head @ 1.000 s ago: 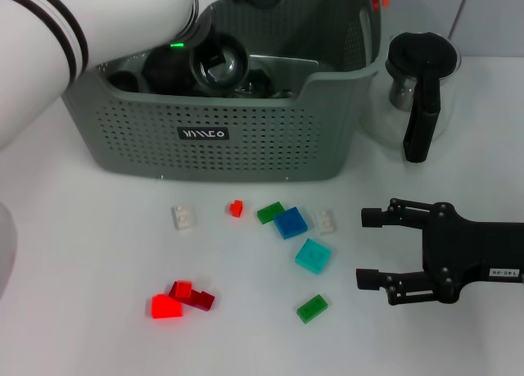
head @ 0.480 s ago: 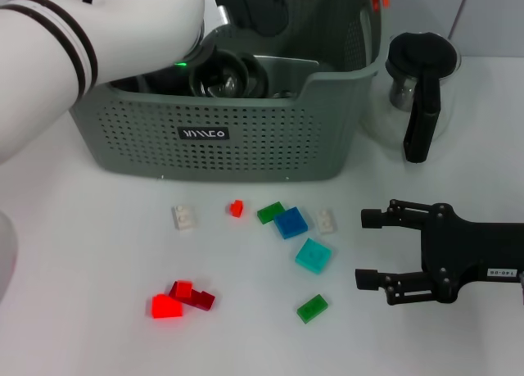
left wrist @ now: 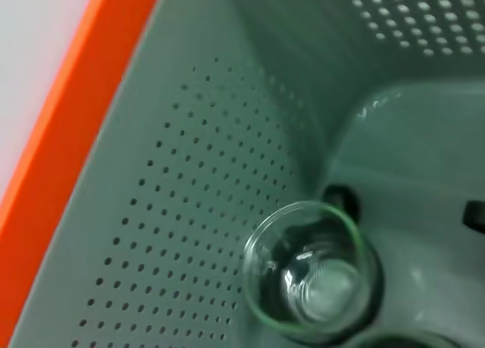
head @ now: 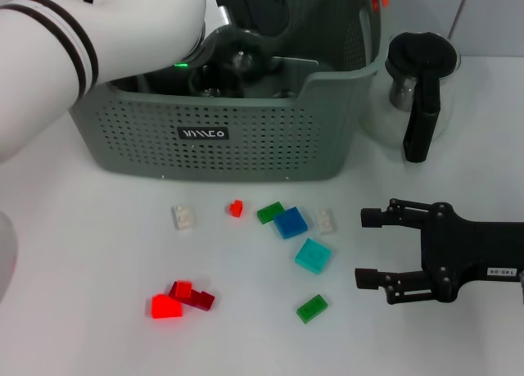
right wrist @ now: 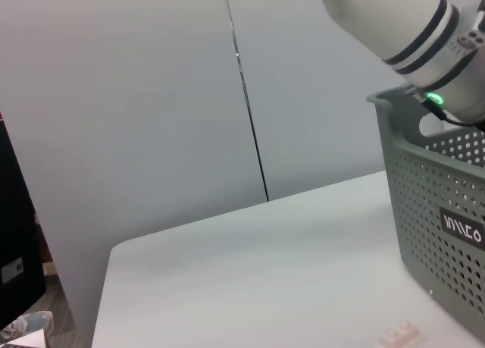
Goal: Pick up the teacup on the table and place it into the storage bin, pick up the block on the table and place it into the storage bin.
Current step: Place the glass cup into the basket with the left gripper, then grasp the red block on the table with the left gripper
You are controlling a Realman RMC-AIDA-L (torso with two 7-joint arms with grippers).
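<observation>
The storage bin [head: 270, 134] stands at the back of the table, grey and perforated with a black label. My white left arm reaches down into it, and my left gripper [head: 225, 65] is deep inside, mostly hidden behind the front wall. The left wrist view shows the clear glass teacup [left wrist: 311, 276] low in the storage bin [left wrist: 220, 211], close to its perforated wall. Several blocks lie on the table in front: blue [head: 291, 223], cyan [head: 313, 255], green [head: 311, 308] and bright red [head: 166, 306]. My right gripper [head: 372, 246] is held open above the table, right of the blocks.
A glass pot [head: 422, 85] with a black lid and handle stands right of the bin. More blocks lie about: white [head: 183, 217], small red [head: 236, 208], green [head: 270, 212], pale [head: 327, 220], dark red [head: 195, 296]. The right wrist view shows the bin's labelled wall [right wrist: 447, 227].
The left arm lowered the teacup a little further down inside the bin. In the head view the cup's round rim no longer shows. The right arm has not moved.
</observation>
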